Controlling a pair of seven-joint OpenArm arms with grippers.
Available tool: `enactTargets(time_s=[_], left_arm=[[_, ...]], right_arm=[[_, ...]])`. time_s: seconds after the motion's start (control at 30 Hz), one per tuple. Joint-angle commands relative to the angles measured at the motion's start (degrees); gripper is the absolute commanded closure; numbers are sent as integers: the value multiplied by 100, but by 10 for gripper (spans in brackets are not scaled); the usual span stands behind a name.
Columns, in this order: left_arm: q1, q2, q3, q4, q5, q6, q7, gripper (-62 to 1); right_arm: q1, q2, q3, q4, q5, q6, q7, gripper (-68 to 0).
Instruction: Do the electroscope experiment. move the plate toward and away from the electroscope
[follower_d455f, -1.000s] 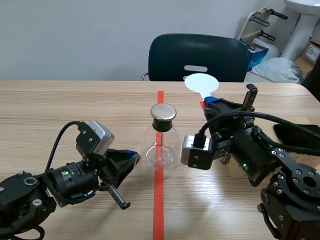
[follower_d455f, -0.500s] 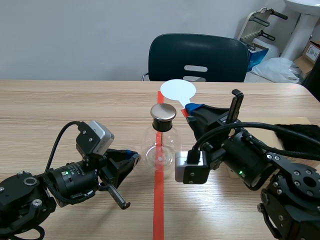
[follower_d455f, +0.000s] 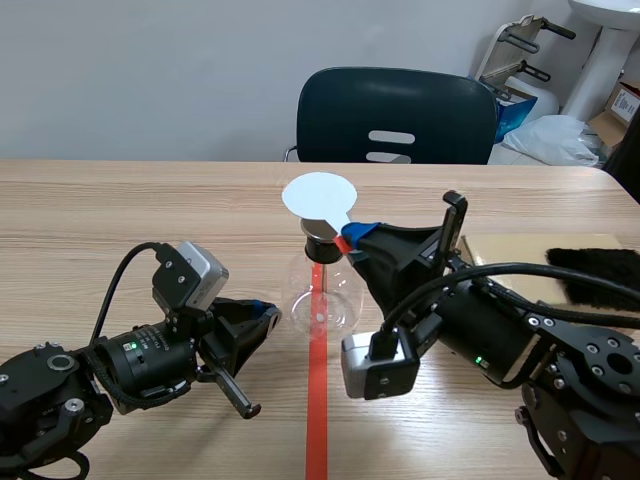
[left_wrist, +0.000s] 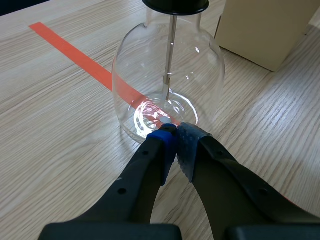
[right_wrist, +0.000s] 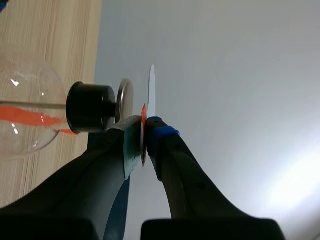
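**Scene view:** the right gripper (follower_d455f: 345, 238) is clamped on the white plate (follower_d455f: 319, 195), which hovers at 12 o'clock of the electroscope (follower_d455f: 320, 290), just above its top.
**Left wrist view:** the left gripper (left_wrist: 175, 137) has its pads together on nothing, at the flask's base.
**Right wrist view:** the plate faces the top, narrowly apart. This is judged the approach stroke; the next move is to withdraw toward 3 o'clock without contact.

- electroscope (follower_d455f: 320, 295): metal cap partly covered by the plate (follower_d455f: 318, 195) in the scene view; stopper cut off in the left wrist view; inner leaves too small to be told.
- plate handle: largely hidden between the fingers of the right gripper (right_wrist: 144, 134).
- beige box (left_wrist: 267, 30): cut off.
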Motion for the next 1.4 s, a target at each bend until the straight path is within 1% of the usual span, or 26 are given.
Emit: enactTargets(time_s=[0.0,0.33,0.43,0.57,0.87,1.0,1.17,1.37], left_arm=[[-13,28,-7,164,-37,-2,-101,-36],[-13,28,-7,164,-37,-2,-101,-36],[-13,28,-7,164,-37,-2,-101,-36],[-13,28,-7,164,-37,-2,-101,-36],[-13,28,-7,164,-37,-2,-101,-36],[-13,28,-7,164,-37,-2,-101,-36],[-13,28,-7,164,-37,-2,-101,-36],[-13,28,-7,164,-37,-2,-101,-36]], right_arm=[[-22,13,15,48,44,-68,17,-7],[-90,13,15,48,42,-151,7,-7],[-90,13,15,48,44,-153,-92,-7],[-90,13,15,48,44,-153,-435,-7],[-87,13,15,48,85,-153,-1585,-7],[-87,13,17,48,85,-153,-1956,-7],[-87,13,17,48,85,-153,-2210,-7],[-87,13,17,48,83,-153,-2153,-7]])
